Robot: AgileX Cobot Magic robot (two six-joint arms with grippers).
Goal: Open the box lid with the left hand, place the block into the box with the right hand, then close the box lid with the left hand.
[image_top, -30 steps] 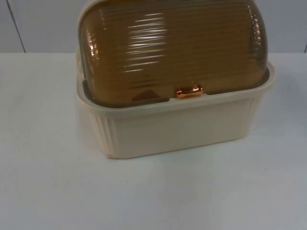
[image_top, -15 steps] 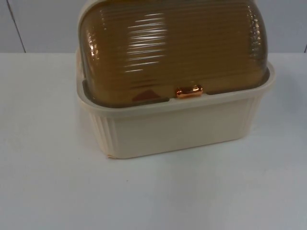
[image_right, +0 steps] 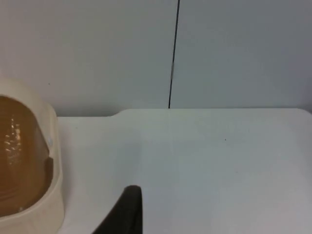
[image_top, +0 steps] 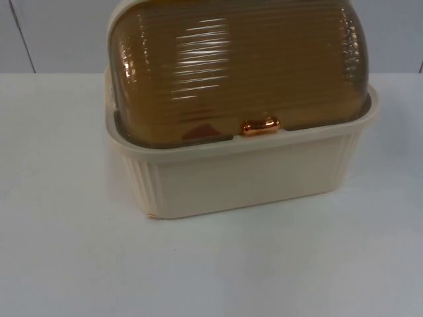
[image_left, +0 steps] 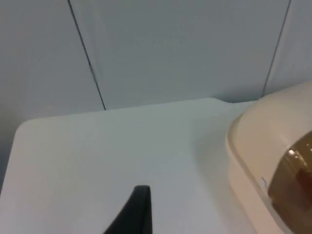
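Note:
A cream ribbed box point(image_top: 244, 175) stands at the middle of the white table. Its amber ribbed roll-top lid point(image_top: 238, 63) is down, with the copper handle point(image_top: 260, 126) resting at the front rim. Through the lid I see a reddish-brown shape point(image_top: 198, 131) inside the box near the front, possibly the block. My left gripper point(image_left: 136, 214) waits over bare table to the left of the box, whose end point(image_left: 253, 161) lies close by. My right gripper point(image_right: 127, 212) waits over bare table to the right of the box's other end point(image_right: 46, 165).
The grey partition wall point(image_top: 59, 33) rises just behind the box. Bare table top point(image_top: 211, 264) stretches in front of the box and on both sides. The table's left edge point(image_left: 12, 146) is near the left gripper.

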